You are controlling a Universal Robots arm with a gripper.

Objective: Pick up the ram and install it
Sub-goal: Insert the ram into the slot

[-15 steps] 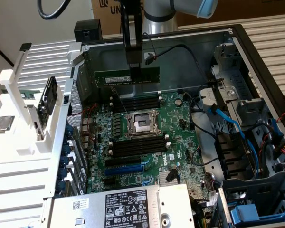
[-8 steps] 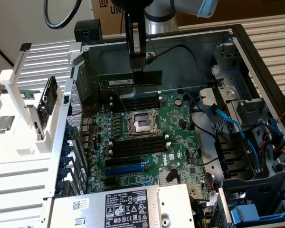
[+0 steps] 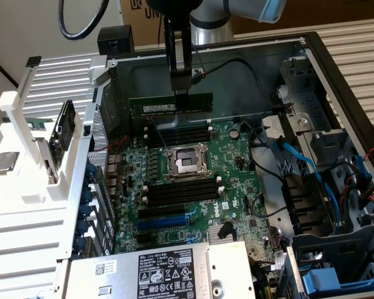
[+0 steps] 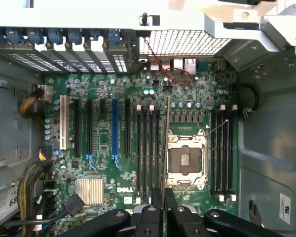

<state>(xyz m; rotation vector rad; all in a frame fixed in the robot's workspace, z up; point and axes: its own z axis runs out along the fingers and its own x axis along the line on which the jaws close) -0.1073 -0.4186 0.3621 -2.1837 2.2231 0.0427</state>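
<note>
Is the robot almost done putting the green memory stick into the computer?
Done: the pick-up. The gripper is shut on the ram and holds it in the air. In hand: the ram hangs above the motherboard, over the black memory slots beside the processor socket. Left: the ram is not in any slot yet, and those slots look empty.

A ribbed pale table [image 3: 355,43] carried an open computer case [image 3: 140,75] laid on its side; a white slotted rack [image 3: 25,212] stood just beside it.
</note>
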